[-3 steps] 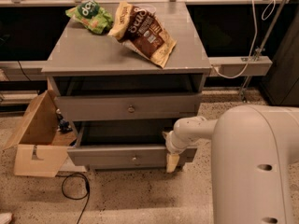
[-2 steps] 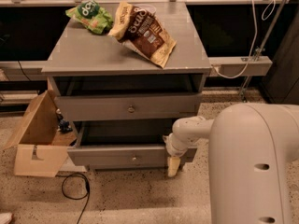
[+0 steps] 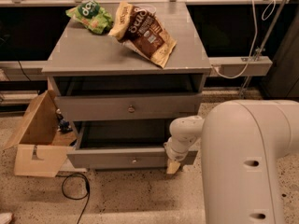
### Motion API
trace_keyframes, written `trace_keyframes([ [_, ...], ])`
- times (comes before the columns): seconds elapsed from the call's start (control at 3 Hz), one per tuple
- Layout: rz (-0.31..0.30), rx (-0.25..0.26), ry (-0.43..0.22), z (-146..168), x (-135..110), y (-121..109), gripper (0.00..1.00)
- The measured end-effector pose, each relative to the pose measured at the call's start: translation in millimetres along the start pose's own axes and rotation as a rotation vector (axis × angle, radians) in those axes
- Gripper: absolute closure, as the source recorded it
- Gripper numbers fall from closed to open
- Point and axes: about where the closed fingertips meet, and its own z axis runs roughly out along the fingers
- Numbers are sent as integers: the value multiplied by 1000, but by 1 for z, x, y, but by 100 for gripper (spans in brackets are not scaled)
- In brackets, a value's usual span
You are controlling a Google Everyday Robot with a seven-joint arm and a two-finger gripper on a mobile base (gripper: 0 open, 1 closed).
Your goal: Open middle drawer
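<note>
**Gripper.** The gripper point(image 3: 172, 166) sits low, at the 3 o'clock end of the middle drawer's point(image 3: 107, 158) front panel and against or just beside its corner. Contact cannot be confirmed. Whether it is spread or pressed together cannot be told. No object shows in its hold. The white arm point(image 3: 187, 132) comes down to it from 1 o'clock.

**Placement.** The knob point(image 3: 134, 161) lies at 9 o'clock from the gripper and is untouched. By judgement, the gripper works the panel's end and not the knob.

**Task object.** The middle drawer stands pulled out from the cabinet, its dark interior exposed behind the front. The opening is judged largely done.

**Surroundings.**
- At 11 o'clock, the upper drawer point(image 3: 93, 108) shows a wide dark opening.
- Near 12 o'clock, a brown snack bag point(image 3: 147, 31) and a green snack bag point(image 3: 91, 15) lie on the cabinet top point(image 3: 93, 55), above the drawer's travel.
- At 9 o'clock, a cardboard box point(image 3: 35, 139) rests on the floor beside the cabinet.
- At 8 o'clock, a black cable point(image 3: 74, 190) loops on the floor.
</note>
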Motion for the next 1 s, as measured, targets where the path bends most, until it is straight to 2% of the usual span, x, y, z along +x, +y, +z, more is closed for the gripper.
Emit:
trace_keyframes([
  [0.33,1,-4,4,-9,-2,2,73],
  [0.67,1,-4,4,-10,-3,1,96],
  [1.0,21,7,1,-12,0,12,100],
])
